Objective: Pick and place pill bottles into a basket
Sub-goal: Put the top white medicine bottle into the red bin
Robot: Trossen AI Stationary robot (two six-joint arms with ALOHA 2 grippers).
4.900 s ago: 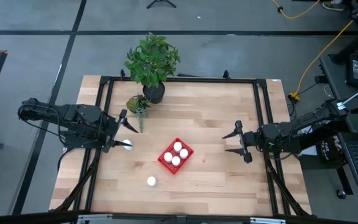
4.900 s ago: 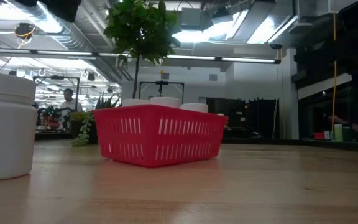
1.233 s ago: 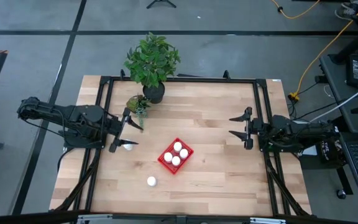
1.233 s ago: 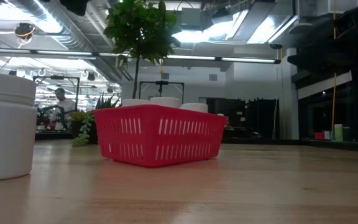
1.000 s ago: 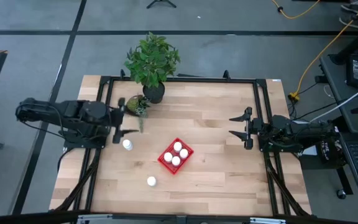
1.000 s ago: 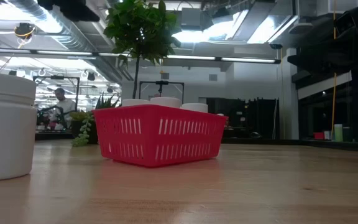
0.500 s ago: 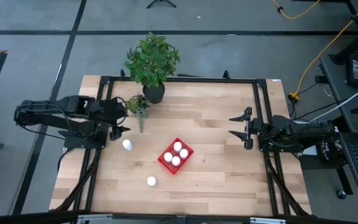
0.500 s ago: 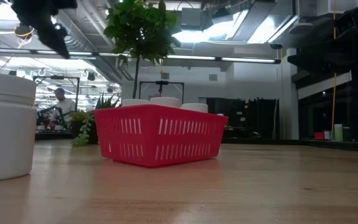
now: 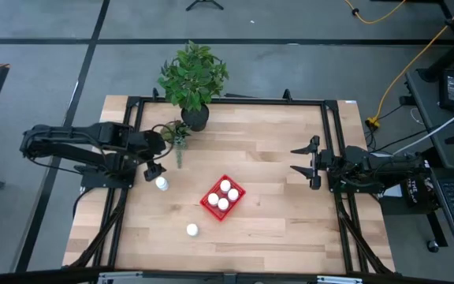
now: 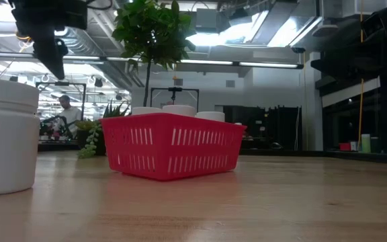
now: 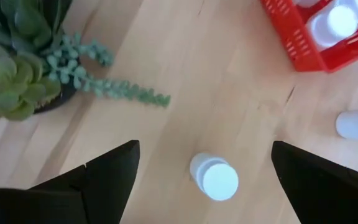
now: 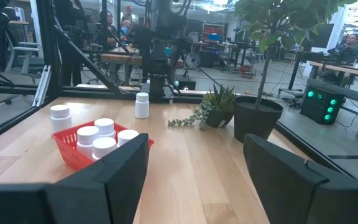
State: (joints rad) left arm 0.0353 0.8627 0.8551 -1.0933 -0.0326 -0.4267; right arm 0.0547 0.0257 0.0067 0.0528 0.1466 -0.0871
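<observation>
From the high view, the left gripper [image 9: 155,168] is now hanging right over a loose bottle [image 9: 161,183] on the left part of the table [image 9: 274,229]. About a second ago it was sitting off to the side of that bottle, and the bottle itself isn't shifting at all. The red basket [image 9: 209,204] mid-table is holding four bottles, same count as before, and a second loose bottle [image 9: 191,229] is standing nearer the front edge, so two are left to go. The right gripper [image 9: 303,167] is just parking over the right side, fingers spread, nothing in them, a little away from where it was. In the low view, the basket [image 10: 172,153] is sitting in the middle with white caps poking over the rim, one bottle [image 10: 5,136] is looming huge at the left, and the left arm is dangling down into the top left corner, where a second ago only a sliver was showing. In the left wrist view, the fingers are standing wide apart with the bottle [image 11: 214,177] right between them but lower down, not touched; a little succulent [image 11: 18,68] is sitting off to one side. In the right wrist view, the fingers are spread and empty, looking across at the basket [image 12: 73,149] and a tall potted plant [image 12: 257,115]. My read is that it's lining up for bottle five.
</observation>
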